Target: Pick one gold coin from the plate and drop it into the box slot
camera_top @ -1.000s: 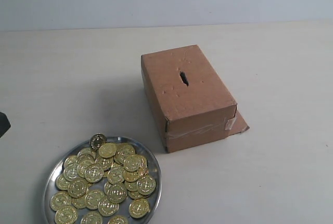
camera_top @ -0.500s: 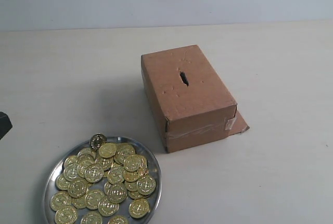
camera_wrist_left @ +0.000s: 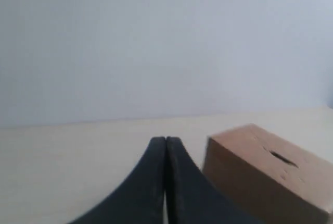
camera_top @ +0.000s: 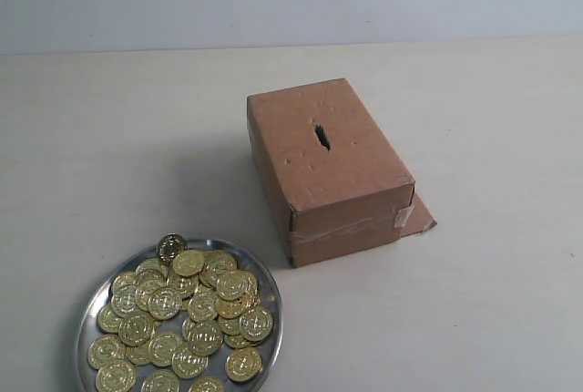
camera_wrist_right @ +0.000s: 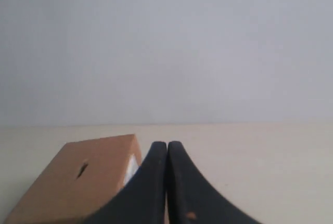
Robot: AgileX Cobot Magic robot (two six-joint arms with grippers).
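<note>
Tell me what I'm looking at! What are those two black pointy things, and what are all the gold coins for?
This is a robot with two arms. Each arm ends in a gripper, a sort of pincer hand. The exterior view, the one with the coins, comes from a camera off the arms that looks over the table; no arm shows in it. On the table sits a silver plate piled with gold coins. Near it is a brown box with a little slot cut in its top. The other two pictures come from cameras on the robot's wrists. The black points are the left gripper and the right gripper, both pinched shut and holding nothing. The job is to drop one coin through the slot, like a piggy bank.
</note>
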